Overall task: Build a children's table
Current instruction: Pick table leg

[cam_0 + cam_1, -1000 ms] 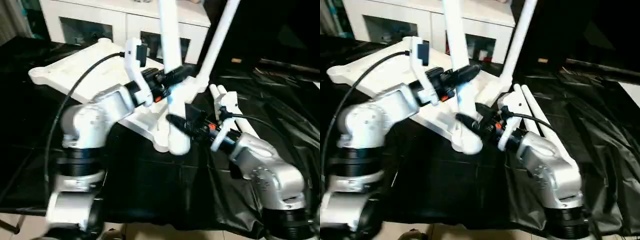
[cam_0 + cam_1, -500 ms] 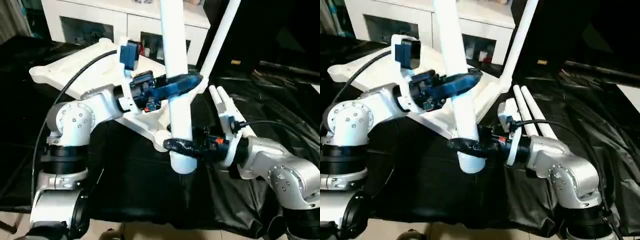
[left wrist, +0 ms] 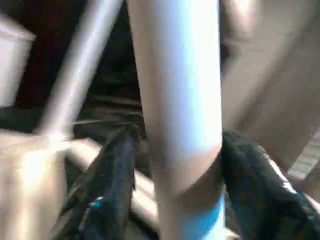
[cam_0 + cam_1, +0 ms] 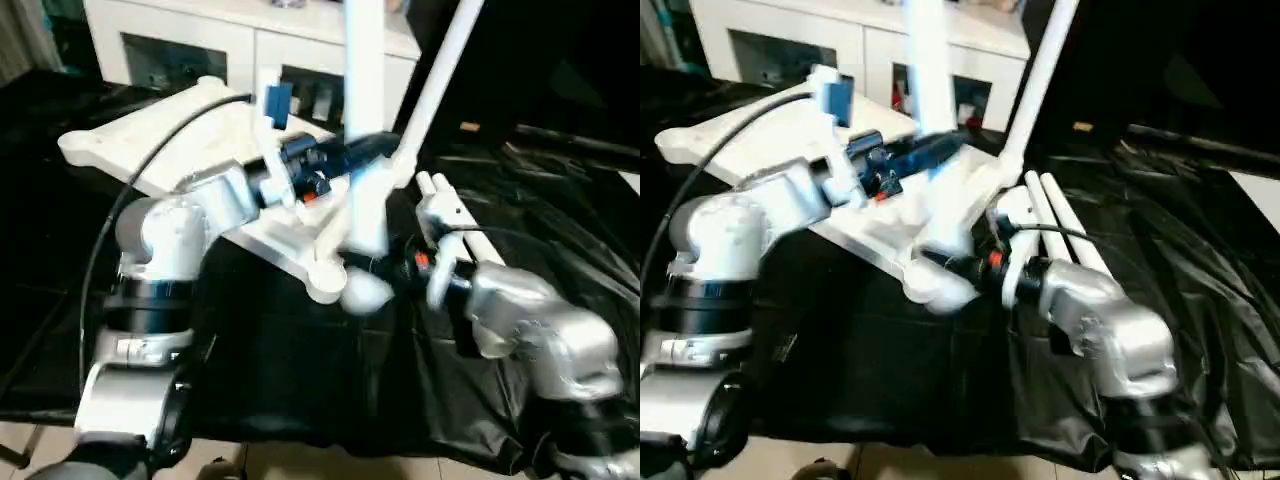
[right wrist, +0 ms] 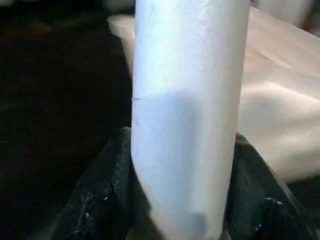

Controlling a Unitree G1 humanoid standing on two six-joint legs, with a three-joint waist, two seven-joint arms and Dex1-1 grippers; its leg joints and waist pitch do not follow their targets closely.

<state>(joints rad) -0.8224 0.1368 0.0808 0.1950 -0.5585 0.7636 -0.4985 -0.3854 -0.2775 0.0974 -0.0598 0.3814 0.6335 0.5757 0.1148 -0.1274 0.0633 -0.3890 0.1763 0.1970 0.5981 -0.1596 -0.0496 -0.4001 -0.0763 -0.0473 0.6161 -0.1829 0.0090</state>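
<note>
Held near upright at frame centre, the white leg [image 4: 364, 150] — long axis running from the top edge down to its rounded butt [image 4: 364, 291], which hangs just beside the near corner socket [image 4: 322, 275] of the upturned tabletop [image 4: 150, 150], slightly right of it in the left eye view. Clamped high on the tube, the left gripper [image 4: 365, 152], reaching in from the left; clamped low near the butt, the right gripper [image 4: 375, 268], coming from the lower right and so the nearer one to the socket. Black fingers [image 3: 112, 175] either side of the tube in the left wrist view, same story for the right gripper's fingers [image 5: 100, 200]. Likely next: a small shift left and down to seat the butt — alignment over the socket being the crux. Already standing at the far corner, a second leg [image 4: 440, 70] slanting to the upper right. Lying on the black cloth [image 4: 300, 380] right of centre, two spare legs [image 4: 1060, 225], close behind the right wrist and worth avoiding. White cabinet [image 4: 200, 40] across the top.
</note>
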